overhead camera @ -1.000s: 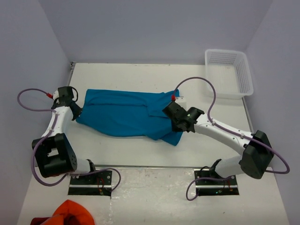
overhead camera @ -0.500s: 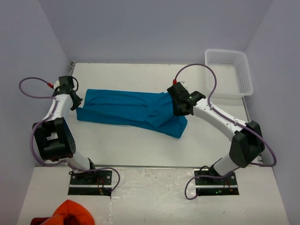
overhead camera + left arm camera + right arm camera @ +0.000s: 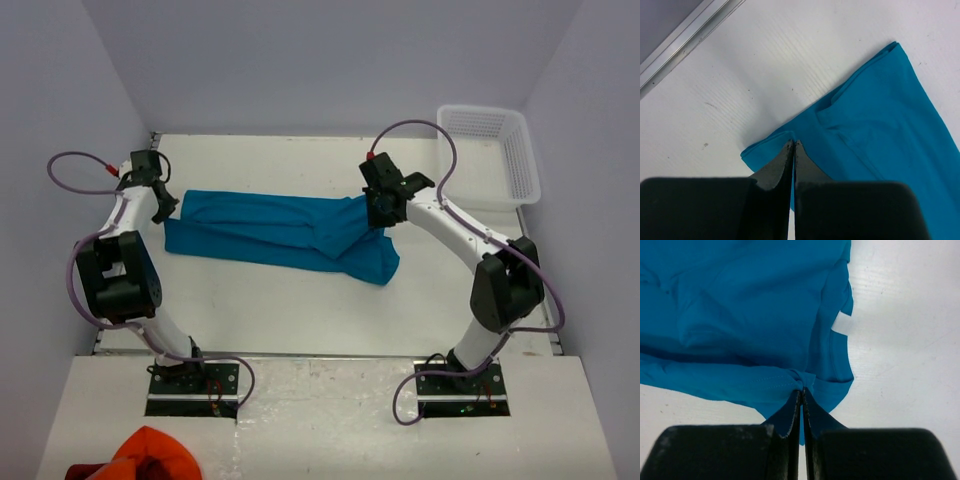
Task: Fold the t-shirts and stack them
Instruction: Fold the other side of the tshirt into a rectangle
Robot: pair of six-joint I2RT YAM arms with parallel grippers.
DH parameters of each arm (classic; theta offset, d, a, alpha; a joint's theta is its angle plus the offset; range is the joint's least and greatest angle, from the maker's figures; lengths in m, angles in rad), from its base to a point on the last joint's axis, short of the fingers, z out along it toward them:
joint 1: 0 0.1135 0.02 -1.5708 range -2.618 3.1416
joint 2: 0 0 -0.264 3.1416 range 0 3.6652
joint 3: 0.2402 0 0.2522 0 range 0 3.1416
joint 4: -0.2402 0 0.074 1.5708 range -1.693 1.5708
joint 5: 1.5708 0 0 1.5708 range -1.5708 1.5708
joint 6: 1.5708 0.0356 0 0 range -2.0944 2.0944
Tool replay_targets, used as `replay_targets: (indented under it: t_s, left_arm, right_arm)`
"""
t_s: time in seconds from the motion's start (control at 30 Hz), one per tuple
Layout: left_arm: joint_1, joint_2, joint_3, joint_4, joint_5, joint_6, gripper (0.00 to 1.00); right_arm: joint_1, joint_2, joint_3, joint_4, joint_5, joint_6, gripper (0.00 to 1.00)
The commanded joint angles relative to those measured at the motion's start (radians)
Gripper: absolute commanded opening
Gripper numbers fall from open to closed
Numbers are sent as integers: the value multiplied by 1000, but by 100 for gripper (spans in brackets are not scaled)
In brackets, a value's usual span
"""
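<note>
A teal-blue t-shirt point(image 3: 270, 228) lies stretched in a long band across the middle of the table. My left gripper point(image 3: 166, 208) is shut on the shirt's left end, where a folded edge point(image 3: 775, 142) is pinched between the jaws point(image 3: 793, 145). My right gripper point(image 3: 380, 214) is shut on a bunched hem point(image 3: 805, 377) at the shirt's right end, with a flap of cloth point(image 3: 372, 262) hanging toward me below it. Only one shirt shows on the table.
A white plastic basket point(image 3: 488, 155) stands at the back right corner. An orange-red bunched cloth point(image 3: 150, 455) lies off the table at the near left. A metal rail point(image 3: 685, 37) runs along the table's left edge.
Both grippers have carried the shirt's ends toward the back of the table, and the shirt now lies farther back and flatter. Both stay shut on the cloth.
</note>
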Motion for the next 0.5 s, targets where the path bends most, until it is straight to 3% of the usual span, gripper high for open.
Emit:
replay_targets:
  t_s: [0.0,0.47]
  left_arm:
    - [-10,31,53,3,-22,-15,0]
    - [-43,111,129,-13,-59,-32,0]
  right_arm:
    - [-16,46,87,-2,-25,-40,0]
    - [-47,171,251,-37,-64,-57,0]
